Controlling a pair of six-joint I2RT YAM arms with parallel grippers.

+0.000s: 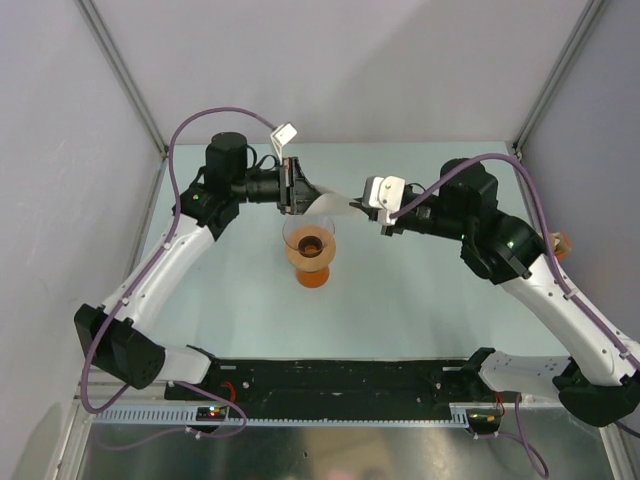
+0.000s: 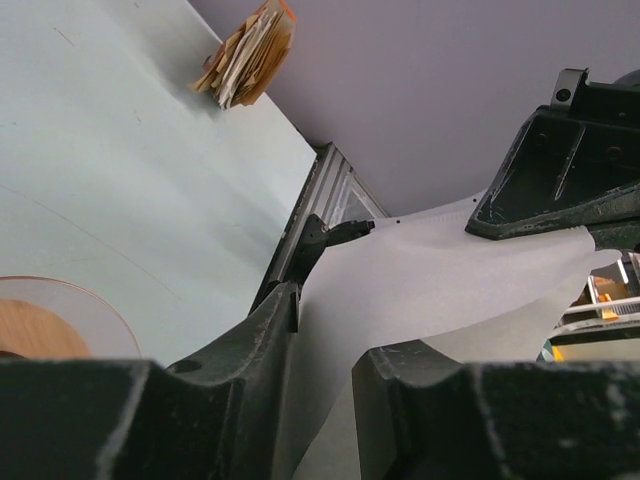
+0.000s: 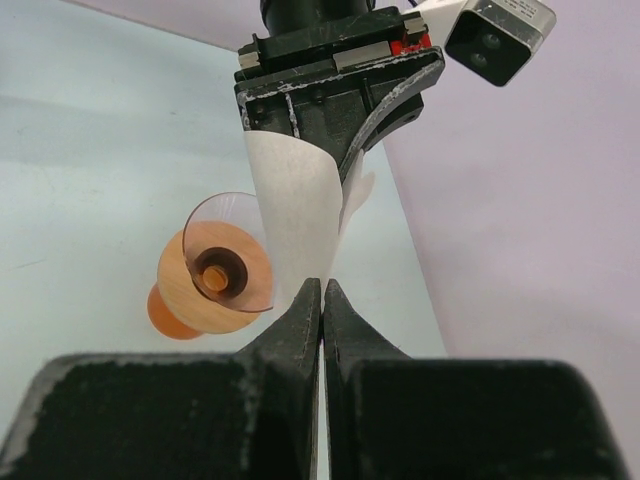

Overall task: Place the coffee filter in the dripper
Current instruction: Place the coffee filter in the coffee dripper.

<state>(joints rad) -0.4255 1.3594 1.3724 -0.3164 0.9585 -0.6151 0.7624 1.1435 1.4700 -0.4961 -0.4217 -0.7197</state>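
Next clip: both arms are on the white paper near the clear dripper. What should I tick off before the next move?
1. Right end effector pinching the thin white paper coffee filter: ok, shut on one edge.
2. Left end effector grip: cannot tell; the paper runs between its fingers, but a gap shows.
3. Filter opened into a cone: not ok, it is a curved sheet spanning both end effectors.
4. Clear cone-shaped dripper with orange base, upright: ok.
5. Filter seated in the dripper: not ok, it is held in the air.
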